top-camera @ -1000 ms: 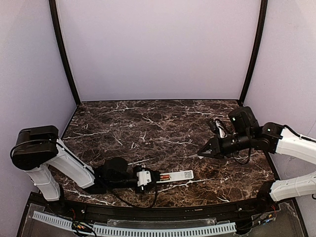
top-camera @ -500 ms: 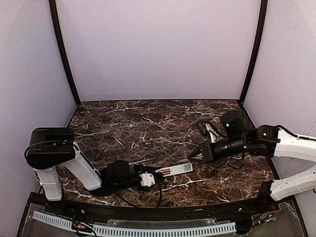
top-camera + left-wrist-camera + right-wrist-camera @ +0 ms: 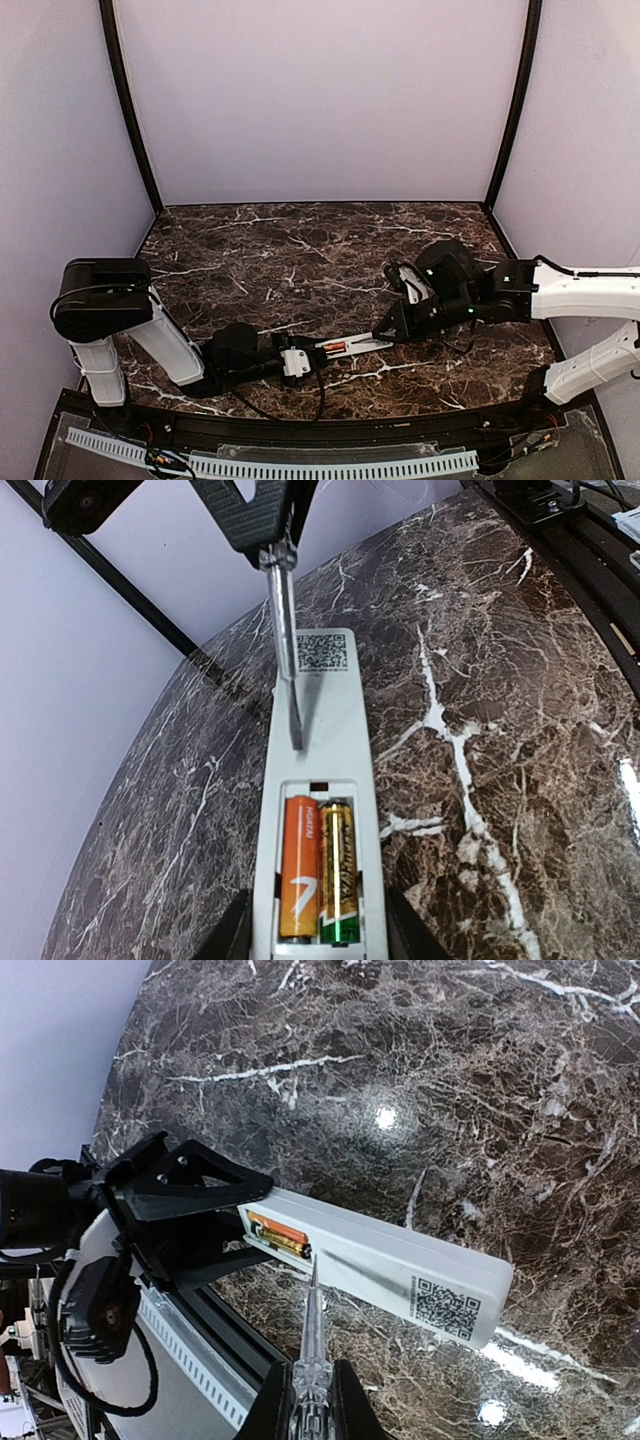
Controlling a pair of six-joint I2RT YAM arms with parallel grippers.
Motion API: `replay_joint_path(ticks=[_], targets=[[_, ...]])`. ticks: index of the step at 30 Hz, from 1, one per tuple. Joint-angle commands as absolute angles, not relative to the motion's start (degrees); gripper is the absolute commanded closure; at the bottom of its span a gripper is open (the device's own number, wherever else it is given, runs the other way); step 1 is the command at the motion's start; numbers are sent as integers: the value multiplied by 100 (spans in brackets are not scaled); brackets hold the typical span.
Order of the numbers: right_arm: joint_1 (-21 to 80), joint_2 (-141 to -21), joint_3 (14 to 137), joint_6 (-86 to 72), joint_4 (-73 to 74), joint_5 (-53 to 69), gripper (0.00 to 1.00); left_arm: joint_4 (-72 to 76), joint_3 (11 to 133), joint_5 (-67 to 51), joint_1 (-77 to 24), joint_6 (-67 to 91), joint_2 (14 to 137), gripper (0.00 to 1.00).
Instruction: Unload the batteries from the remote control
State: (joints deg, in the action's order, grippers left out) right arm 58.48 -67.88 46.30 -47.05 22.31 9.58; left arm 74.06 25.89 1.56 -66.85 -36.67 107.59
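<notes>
Orange-and-gold batteries [image 3: 318,870] are sitting in the open recess of the remote control [image 3: 325,720]; my left gripper [image 3: 298,358] is clamping its end, my right gripper [image 3: 312,1405] is pinching a thin grey stick [image 3: 312,1325] whose tip, I judge, is risking skidding across slick plastic.

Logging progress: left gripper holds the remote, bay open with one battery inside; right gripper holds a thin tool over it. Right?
Two batteries, not one, lie in the remote control's open bay; the left wrist view shows it. The left gripper holding it and the right gripper's thin tool are right.
</notes>
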Motion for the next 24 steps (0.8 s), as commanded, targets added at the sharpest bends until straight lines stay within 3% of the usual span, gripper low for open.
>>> replay_joint_path(ticks=[1, 24], targets=[[6005, -7057, 4904, -4768, 2142, 826, 100, 7580, 2540, -170, -6595, -3464, 10760, 100], [6073, -7599, 5185, -4684, 2127, 921, 100, 7260, 2681, -150, -6495, -3384, 10863, 100]])
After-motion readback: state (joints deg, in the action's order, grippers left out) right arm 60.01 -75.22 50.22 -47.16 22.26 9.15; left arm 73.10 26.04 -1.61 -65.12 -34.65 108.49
